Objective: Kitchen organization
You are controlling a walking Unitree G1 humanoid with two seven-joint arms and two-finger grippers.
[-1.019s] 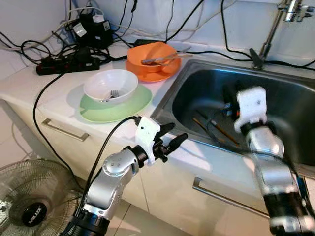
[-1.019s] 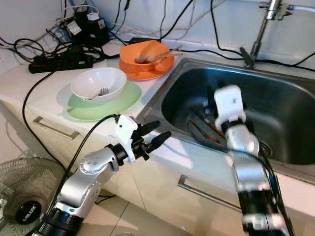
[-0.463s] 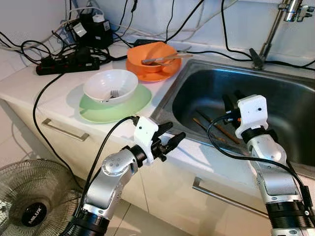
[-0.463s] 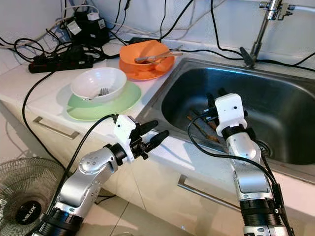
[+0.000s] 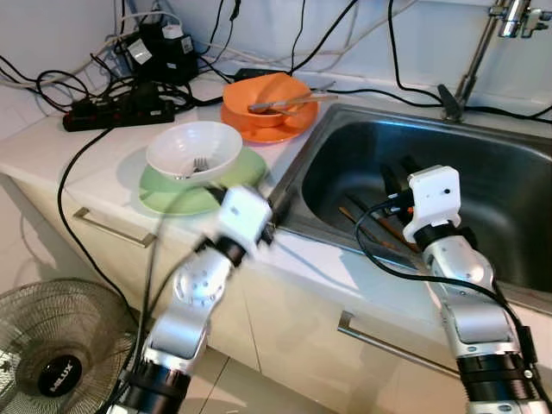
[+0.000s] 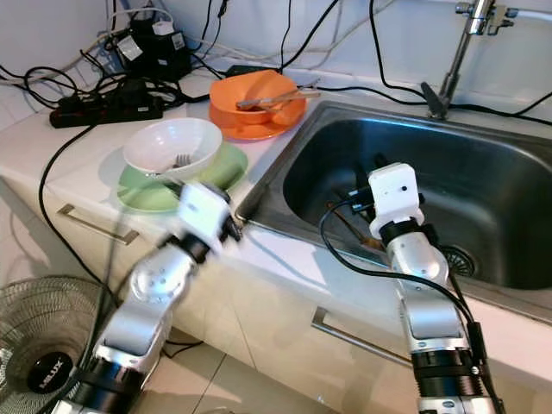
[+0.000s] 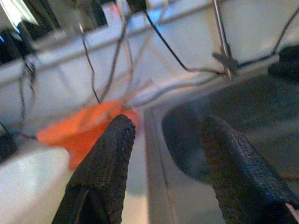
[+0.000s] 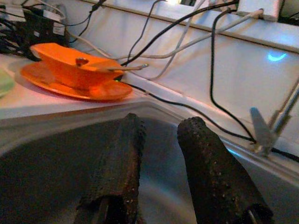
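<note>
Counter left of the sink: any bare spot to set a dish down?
Bare white counter runs along the front edge between the black power strip and the pale green plate. The back is crowded: cables and the orange bowl on its orange plate; the white bowl atop the green plate is near the front edge.

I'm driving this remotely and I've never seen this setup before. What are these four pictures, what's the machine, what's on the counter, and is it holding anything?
It is a humanoid robot with two silver arms, each ending in two black fingers. The two wide pictures come from its head, looking down at a kitchen counter. The other two come from cameras on its wrists, looking along the fingers.

On the counter sit a white bowl with a fork on a green plate, an orange bowl holding utensils on an orange plate, and a power strip with cables. Chopsticks lie in the sink.

The left gripper is open at the sink's edge, blurred from moving. The right gripper is open over the sink. Neither holds anything.
</note>
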